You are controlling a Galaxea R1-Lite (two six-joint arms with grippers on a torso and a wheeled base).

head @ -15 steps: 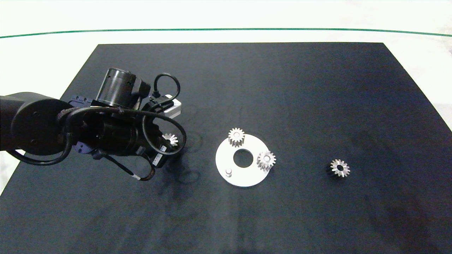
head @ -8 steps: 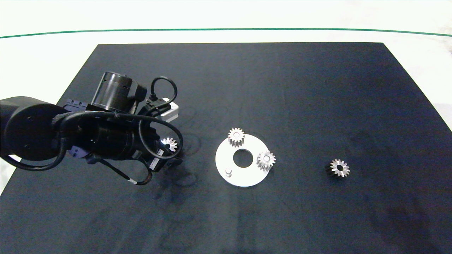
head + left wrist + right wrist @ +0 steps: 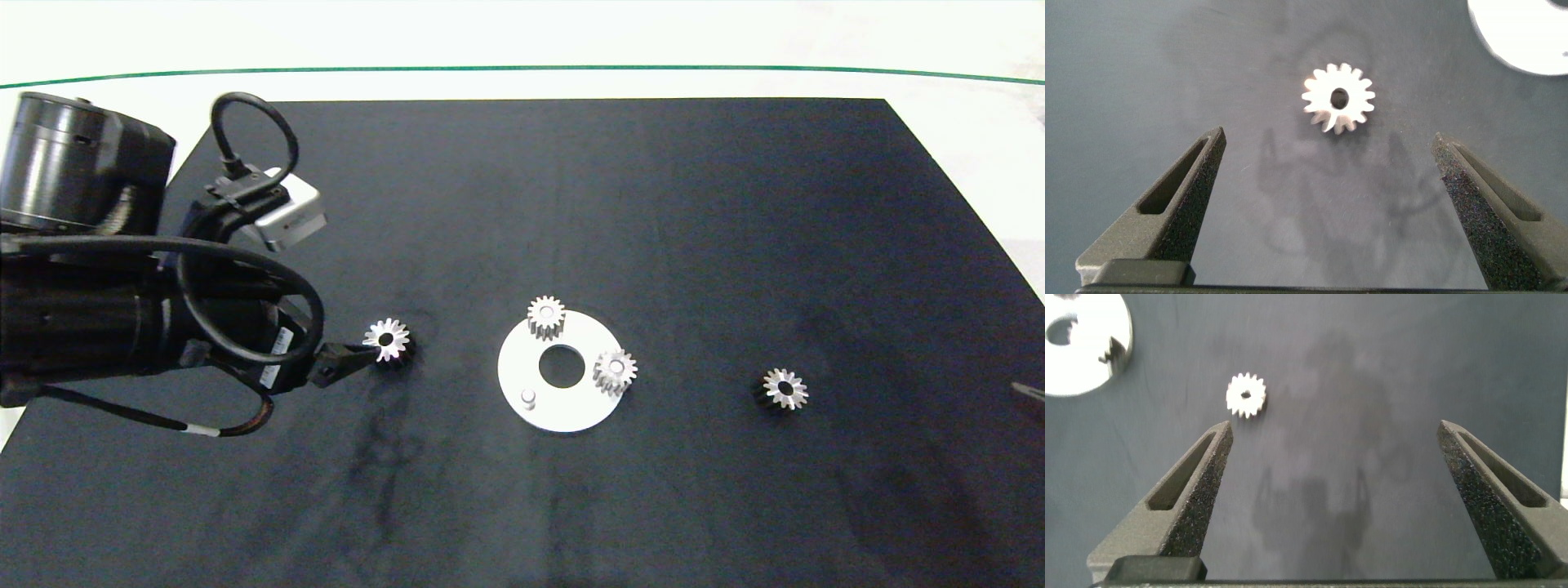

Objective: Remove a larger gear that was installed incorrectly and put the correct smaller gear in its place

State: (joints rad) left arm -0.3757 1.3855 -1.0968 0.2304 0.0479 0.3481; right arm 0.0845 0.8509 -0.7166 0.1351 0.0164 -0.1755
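Observation:
The larger gear (image 3: 386, 339), with long star-like teeth, lies flat on the black mat left of the white disc plate (image 3: 571, 412). It lies apart from my left gripper (image 3: 1327, 139), which is open just short of it; the same gear (image 3: 1337, 98) shows beyond the fingertips in the left wrist view. The smaller gear (image 3: 785, 389) lies on the mat to the plate's right. My right gripper (image 3: 1335, 429) is open above the mat, the smaller gear (image 3: 1246, 395) ahead of it and off to one side. Only the gripper's tip (image 3: 1030, 392) shows at the head view's right edge.
Two silver gears (image 3: 545, 314) (image 3: 615, 369) sit on the plate, and a short bare peg (image 3: 528, 398) stands at its near left. The plate has a round centre hole. The black mat (image 3: 735, 204) covers a white table.
My left arm has pulled back to the left and risen, and the larger gear it was over now lies clear of it on the mat. The right gripper's tip has entered at the right edge.

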